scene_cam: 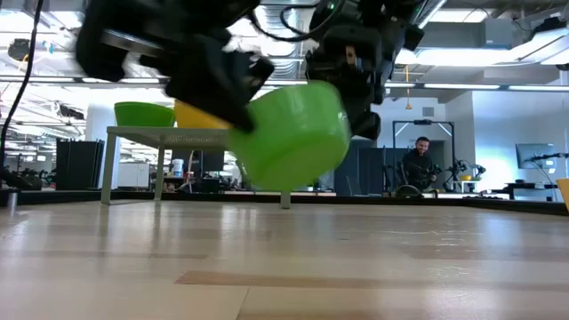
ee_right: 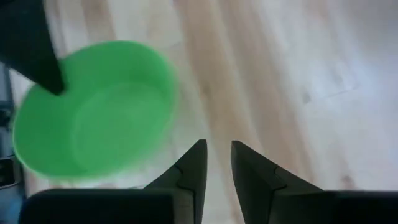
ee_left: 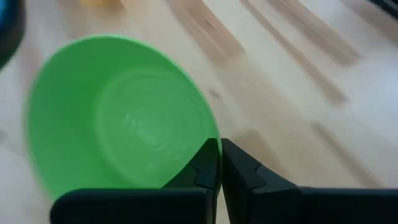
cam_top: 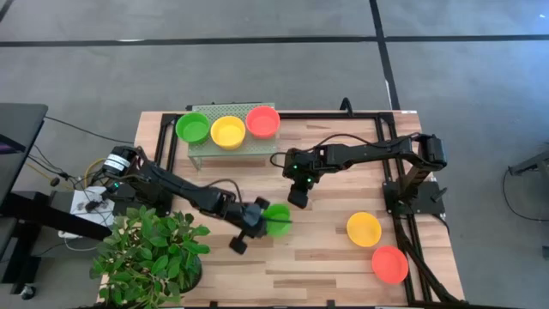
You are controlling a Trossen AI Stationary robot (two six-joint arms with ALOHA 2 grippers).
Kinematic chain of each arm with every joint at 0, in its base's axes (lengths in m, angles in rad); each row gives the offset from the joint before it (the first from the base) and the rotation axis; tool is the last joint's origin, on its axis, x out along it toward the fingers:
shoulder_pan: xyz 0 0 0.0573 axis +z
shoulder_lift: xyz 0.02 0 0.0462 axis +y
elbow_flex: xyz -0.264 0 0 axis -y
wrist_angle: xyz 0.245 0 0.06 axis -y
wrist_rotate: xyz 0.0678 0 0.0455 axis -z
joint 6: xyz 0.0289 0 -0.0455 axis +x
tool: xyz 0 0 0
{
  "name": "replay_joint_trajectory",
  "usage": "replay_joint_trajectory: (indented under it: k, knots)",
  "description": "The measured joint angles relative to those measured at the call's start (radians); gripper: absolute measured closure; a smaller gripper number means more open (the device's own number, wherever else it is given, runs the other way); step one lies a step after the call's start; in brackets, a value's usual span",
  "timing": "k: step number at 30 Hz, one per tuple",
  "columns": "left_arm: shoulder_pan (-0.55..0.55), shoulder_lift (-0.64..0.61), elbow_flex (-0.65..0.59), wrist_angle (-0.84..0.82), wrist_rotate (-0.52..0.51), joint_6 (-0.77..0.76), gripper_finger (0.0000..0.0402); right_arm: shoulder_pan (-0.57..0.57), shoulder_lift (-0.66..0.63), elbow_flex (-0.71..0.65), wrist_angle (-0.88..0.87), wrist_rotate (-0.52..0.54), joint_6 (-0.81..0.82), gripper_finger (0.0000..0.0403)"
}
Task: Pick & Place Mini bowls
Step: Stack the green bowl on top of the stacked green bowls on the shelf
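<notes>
The left gripper (cam_top: 260, 220) is pinching the rim of a light, stiff, slick green mini bowl (cam_top: 277, 218) above mid-table, while the right gripper (cam_top: 298, 196), fingers slightly parted, is hanging empty beside it.

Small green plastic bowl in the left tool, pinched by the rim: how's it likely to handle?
Probably light and stiff: the left tool, shut on one rim edge, carries the small green plastic bowl tilted above the wooden table without visible sag. The smooth, thin wall may let it pivot or slip. Set down on edge, it could roll or rock.
</notes>
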Motion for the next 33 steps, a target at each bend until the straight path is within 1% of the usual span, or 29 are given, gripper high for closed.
replay_joint_trajectory:
  k: [3, 5, 8, 11, 13, 15, 18, 21, 25, 28, 33]
  knots:
    - [-0.037, -0.001, 0.000, -0.091, 0.010, -0.120, 0.0394, -0.001, 0.001, 0.000, 0.006, 0.012, -0.045, 0.0334]
    - [-0.062, -0.015, -0.002, -0.139, -0.027, -0.179, 0.0393, 0.003, 0.001, 0.000, 0.006, 0.011, -0.075, 0.0334]
    - [-0.098, -0.078, 0.008, -0.192, -0.167, -0.227, 0.0391, 0.014, -0.003, 0.000, 0.007, 0.012, -0.121, 0.0334]
    - [-0.112, -0.180, 0.037, -0.320, -0.318, -0.268, 0.0393, 0.032, -0.030, 0.000, 0.004, 0.049, -0.160, 0.0334]
    - [-0.109, -0.261, 0.051, -0.402, -0.403, -0.299, 0.0394, 0.043, -0.072, 0.000, -0.014, 0.103, -0.187, 0.0334]
    - [-0.102, -0.347, 0.061, -0.460, -0.466, -0.327, 0.0391, 0.058, -0.129, 0.000, -0.036, 0.184, -0.213, 0.0334]
    - [-0.083, -0.470, 0.064, -0.514, -0.524, -0.377, 0.0389, 0.083, -0.220, -0.030, -0.015, 0.307, -0.265, 0.0334]
    - [-0.045, -0.572, 0.064, -0.548, -0.554, -0.413, 0.0391, 0.097, -0.291, -0.118, 0.067, 0.343, -0.284, 0.0334]
    - [0.021, -0.677, 0.064, -0.660, -0.638, -0.413, 0.0388, 0.100, -0.350, -0.258, 0.161, 0.344, -0.230, 0.0334]
    - [0.114, -0.739, 0.064, -0.769, -0.687, -0.414, 0.0387, 0.100, -0.370, -0.336, 0.225, 0.350, -0.171, 0.0334]
    - [0.289, -0.812, 0.064, -0.906, -0.685, -0.412, 0.0391, 0.112, -0.349, -0.399, 0.342, 0.345, -0.155, 0.0334]
